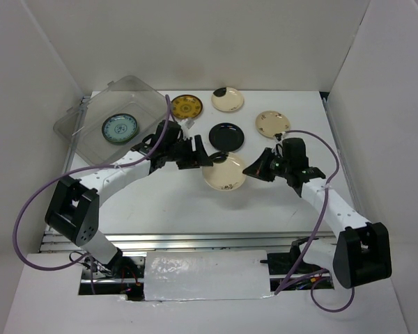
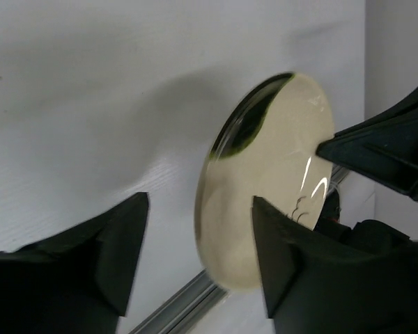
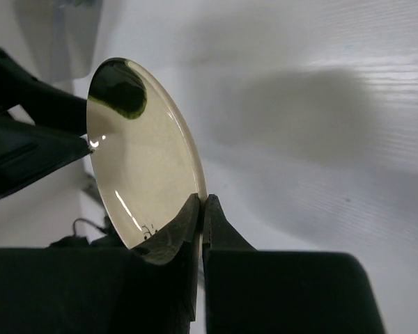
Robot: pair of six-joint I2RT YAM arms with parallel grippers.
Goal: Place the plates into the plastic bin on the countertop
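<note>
Right pincer (image 3: 202, 203) is clamped on a black-patched cream round plate (image 3: 136, 153), left pincer (image 2: 198, 209) apart around it, only one blue-patterned plate (image 1: 119, 129) in the clear plastic bin (image 1: 141, 94), four others (image 1: 226, 136) waiting.

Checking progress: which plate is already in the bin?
The blue-patterned plate, alone inside the clear plastic bin; the rest are outside it.

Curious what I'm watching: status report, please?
Right pincer shut on rim of cream plate. Left pincer open around opposite edge. Way to plastic bin looks clear.

Tiny squiggle (image 3: 148, 228) on cream plate (image 3: 143, 167), unreadable
</note>
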